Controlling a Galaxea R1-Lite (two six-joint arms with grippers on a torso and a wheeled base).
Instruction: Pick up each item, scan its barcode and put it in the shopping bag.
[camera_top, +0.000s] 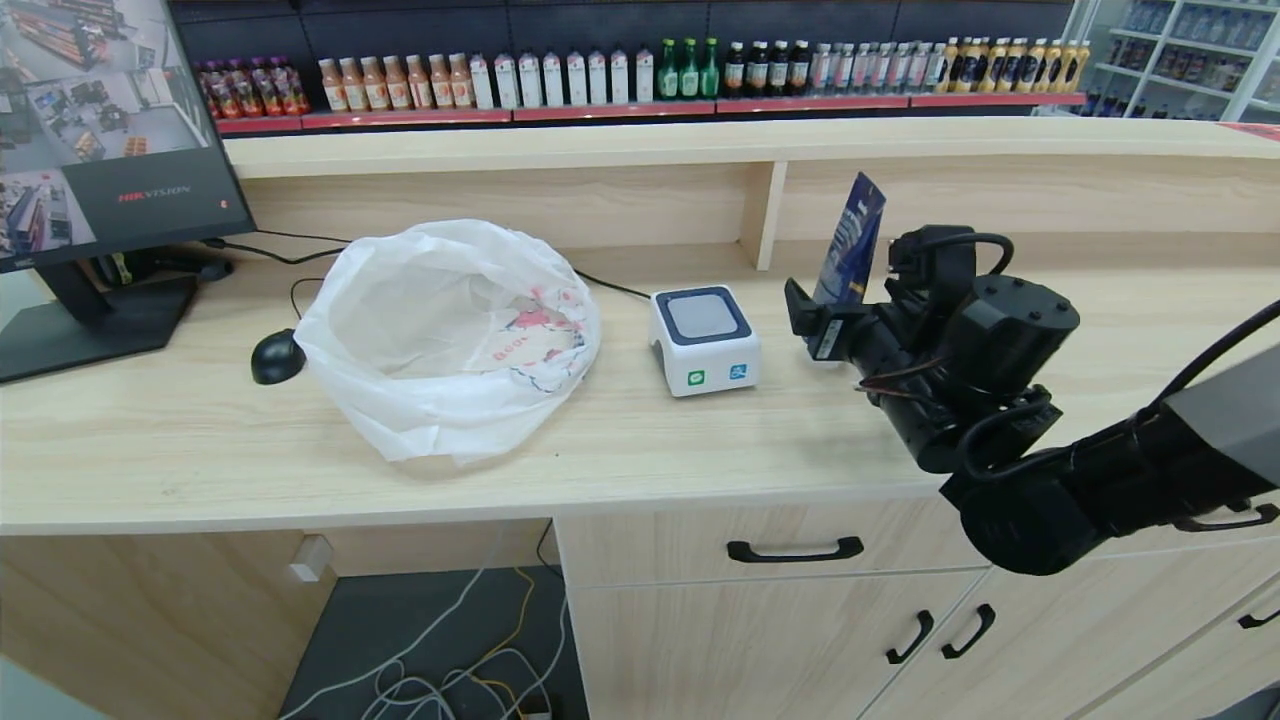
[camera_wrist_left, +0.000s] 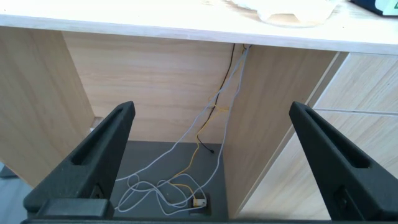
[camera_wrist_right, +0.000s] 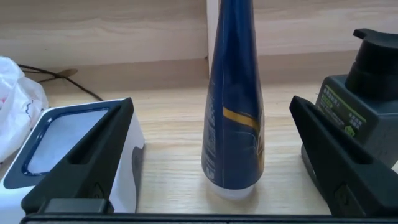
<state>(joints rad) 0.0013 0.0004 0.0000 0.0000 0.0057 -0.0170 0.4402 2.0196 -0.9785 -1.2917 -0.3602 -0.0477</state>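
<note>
A dark blue tube (camera_top: 851, 240) stands upright on its cap on the wooden counter (camera_top: 640, 450), right of the white scanner (camera_top: 703, 340). My right gripper (camera_top: 812, 318) hovers open just in front of the tube, which is untouched. In the right wrist view the tube (camera_wrist_right: 233, 106) rises between the two black fingers (camera_wrist_right: 81, 162), with the scanner (camera_wrist_right: 62, 149) beside it. The white plastic shopping bag (camera_top: 450, 330) lies open left of the scanner. My left gripper (camera_wrist_left: 211, 118) is open and holds nothing, in front of the counter's front edge (camera_wrist_left: 186, 28).
A monitor (camera_top: 100, 130) and a black mouse (camera_top: 277, 357) sit at the counter's left. A black pump bottle stands close to the tube. Bottle shelves (camera_top: 640, 70) line the back. Drawers (camera_top: 790, 550) and loose cables (camera_wrist_left: 186, 186) are below the counter.
</note>
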